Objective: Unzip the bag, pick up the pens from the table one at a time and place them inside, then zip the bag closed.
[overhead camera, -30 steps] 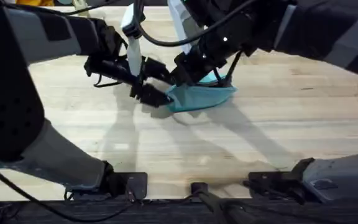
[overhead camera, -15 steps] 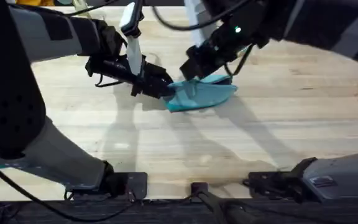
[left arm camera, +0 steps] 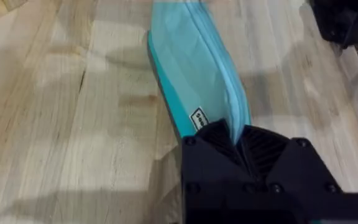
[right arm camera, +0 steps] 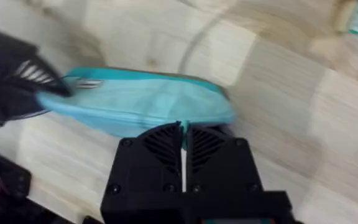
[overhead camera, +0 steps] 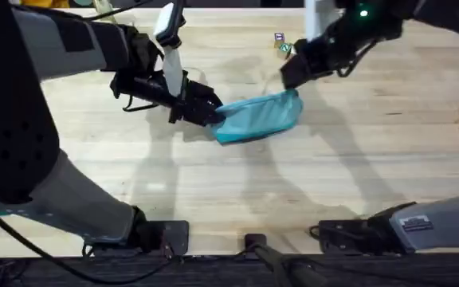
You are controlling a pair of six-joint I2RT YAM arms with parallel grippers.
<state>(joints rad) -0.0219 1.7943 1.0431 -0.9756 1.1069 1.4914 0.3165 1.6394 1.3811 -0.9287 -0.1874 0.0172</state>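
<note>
The bag (overhead camera: 257, 116) is over the bench (overhead camera: 309, 191) a little beyond the middle, long axis running left to right and tilted slightly, its right end farther from the arm bases. It is held up with its zip edge along the upper side.

The left end effector (overhead camera: 209, 115) reaches in from the left and is clenched on the bag's left end. In the left wrist view the bag (left arm camera: 194, 68) stretches away from the left end effector (left arm camera: 236, 138), and the two black fingers (left arm camera: 213, 144) pinch a fold of teal fabric at the near end, just beside a small white label on the bag's side.

The right end effector (overhead camera: 287, 77) is shut on the bag's edge at its right end. In the right wrist view the right end effector (right arm camera: 183, 135) has its two fingers pressed together with only a thin slit between them; a sliver of teal shows at the tips, perhaps a zip pull, though the blur leaves that unsure. Below it the bag (right arm camera: 142, 102) stretches over the bench (right arm camera: 278, 124), and the left end effector (right arm camera: 33, 87) shows dark at the bag's far end.

A small green and white object (overhead camera: 282, 45) sits on the bench beyond the bag.
</note>
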